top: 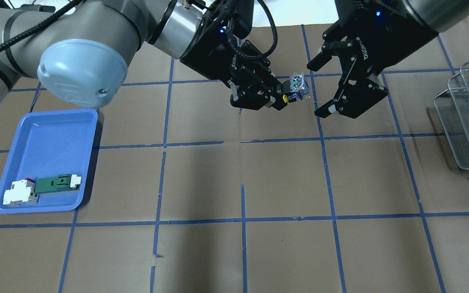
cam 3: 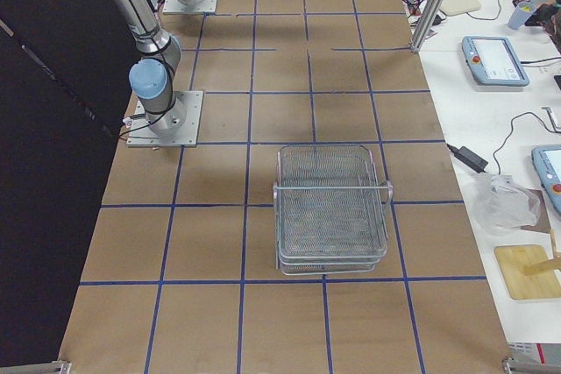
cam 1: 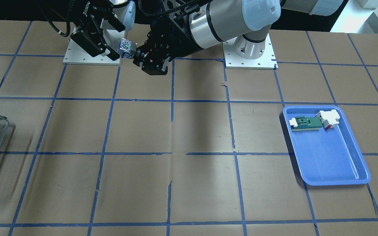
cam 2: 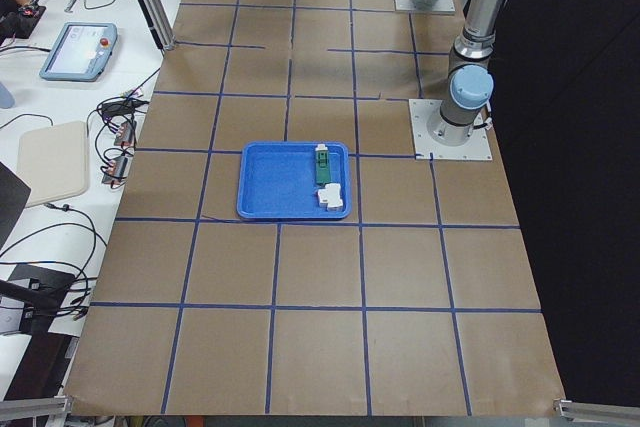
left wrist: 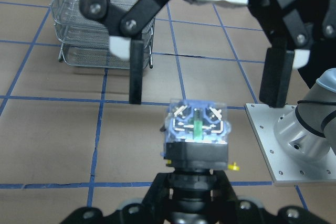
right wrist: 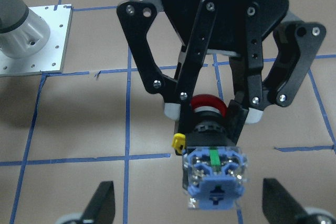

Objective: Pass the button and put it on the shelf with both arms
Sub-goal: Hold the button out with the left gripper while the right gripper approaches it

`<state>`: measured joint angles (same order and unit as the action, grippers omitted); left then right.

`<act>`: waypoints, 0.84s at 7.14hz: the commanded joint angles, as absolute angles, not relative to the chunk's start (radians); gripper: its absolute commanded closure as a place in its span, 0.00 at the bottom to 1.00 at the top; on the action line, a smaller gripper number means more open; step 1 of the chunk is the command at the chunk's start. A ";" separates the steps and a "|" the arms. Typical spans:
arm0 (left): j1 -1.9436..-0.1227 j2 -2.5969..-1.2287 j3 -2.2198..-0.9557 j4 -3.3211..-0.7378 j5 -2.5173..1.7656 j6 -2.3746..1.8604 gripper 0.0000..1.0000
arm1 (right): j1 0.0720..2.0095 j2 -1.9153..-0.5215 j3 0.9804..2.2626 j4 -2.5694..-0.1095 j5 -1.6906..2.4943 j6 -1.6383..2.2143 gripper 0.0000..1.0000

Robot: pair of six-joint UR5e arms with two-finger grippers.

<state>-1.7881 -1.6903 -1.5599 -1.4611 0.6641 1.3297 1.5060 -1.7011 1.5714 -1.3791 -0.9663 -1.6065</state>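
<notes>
The button (left wrist: 195,129) fills the near field of the left wrist view, its bluish-white clear block forward, with a green strip in the middle. The left gripper (right wrist: 210,111) is clamped on the black collar behind that block. The red mushroom cap sits back between the fingers (right wrist: 173,109), and a small yellow tab (right wrist: 178,141) juts out beside the collar. The button hangs in the air above the brown paper table (top: 242,244) with its blue tape grid.

Just beside the button, facing its clear block, the right gripper (top: 320,87) stands spread wide. The block is at the mouth of the gap and touches neither finger.

The wire-mesh shelf (top: 462,122) stands well apart from the button, beyond the right gripper, at the picture's right edge in the overhead view. Well apart from the button on the opposite side lies a blue plastic tray (top: 55,146). It holds a green-and-white flat block (top: 57,183) touching a white part with a red edge (top: 18,194).
</notes>
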 commanded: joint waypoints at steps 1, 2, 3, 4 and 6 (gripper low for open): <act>-1.792 -1.681 -1.563 -1.445 0.652 1.278 1.00 | 1.508 -1.706 1.575 -1.379 -0.930 -1.595 0.00; -1.792 -1.681 -1.563 -1.445 0.644 1.273 1.00 | 1.506 -1.706 1.575 -1.381 -0.930 -1.595 0.00; -1.792 -1.672 -1.565 -1.447 0.644 1.275 1.00 | 1.508 -1.704 1.575 -1.382 -0.931 -1.595 0.00; -1.795 -1.671 -1.565 -1.447 0.644 1.275 1.00 | 1.508 -1.703 1.575 -1.387 -0.930 -1.597 0.04; -1.796 -1.666 -1.571 -1.447 0.626 1.275 1.00 | 1.506 -1.703 1.568 -1.428 -0.940 -1.612 0.99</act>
